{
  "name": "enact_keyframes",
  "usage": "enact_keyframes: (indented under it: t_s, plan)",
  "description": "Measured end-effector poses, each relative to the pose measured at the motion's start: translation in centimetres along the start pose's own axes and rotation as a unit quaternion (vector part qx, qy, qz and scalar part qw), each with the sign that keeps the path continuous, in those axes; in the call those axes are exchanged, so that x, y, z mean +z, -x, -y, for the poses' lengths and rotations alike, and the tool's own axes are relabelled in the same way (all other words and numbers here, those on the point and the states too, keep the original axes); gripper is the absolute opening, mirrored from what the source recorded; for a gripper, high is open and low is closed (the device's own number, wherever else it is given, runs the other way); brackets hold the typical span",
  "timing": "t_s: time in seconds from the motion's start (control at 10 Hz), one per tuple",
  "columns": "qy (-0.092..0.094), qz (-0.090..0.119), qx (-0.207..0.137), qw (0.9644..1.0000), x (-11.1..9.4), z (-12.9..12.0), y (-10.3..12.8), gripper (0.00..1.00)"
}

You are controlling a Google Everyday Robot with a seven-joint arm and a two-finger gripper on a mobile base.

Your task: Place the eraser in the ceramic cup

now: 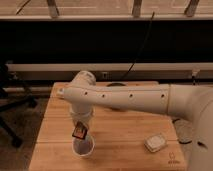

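Note:
The eraser (79,131), a small dark block with orange-red markings, hangs in my gripper (80,129) just above the rim of the white ceramic cup (83,147). The cup stands upright near the front left of the wooden table (125,135). My white arm reaches in from the right, bends at a joint above the table's left part and points down at the cup. The gripper is shut on the eraser; most of its fingers are hidden behind the wrist.
A pale whitish rectangular block (154,142) lies on the table at the front right. A dark round object (116,84) sits at the table's back edge, partly hidden by my arm. A black office chair (10,105) stands left of the table.

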Motion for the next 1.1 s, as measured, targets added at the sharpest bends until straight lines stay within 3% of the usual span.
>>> enact_keyframes:
  t_s: [0.2,0.3,0.7,0.9,1.1]
  plan:
    - [-0.007,0.009,-0.012,0.9999,-0.1,-0.1,1.4,0.01]
    - [-0.008,0.012,-0.019,0.9997,-0.3,-0.1,2.1,0.07]
    - [-0.010,0.018,-0.030,0.9993,-0.6,-0.7,3.7,0.45]
    - [-0.010,0.021,-0.020,0.9995,-0.8,-2.0,3.9,0.69]
    - [-0.011,0.023,-0.011,0.9996,-0.9,-2.9,4.0,0.80]
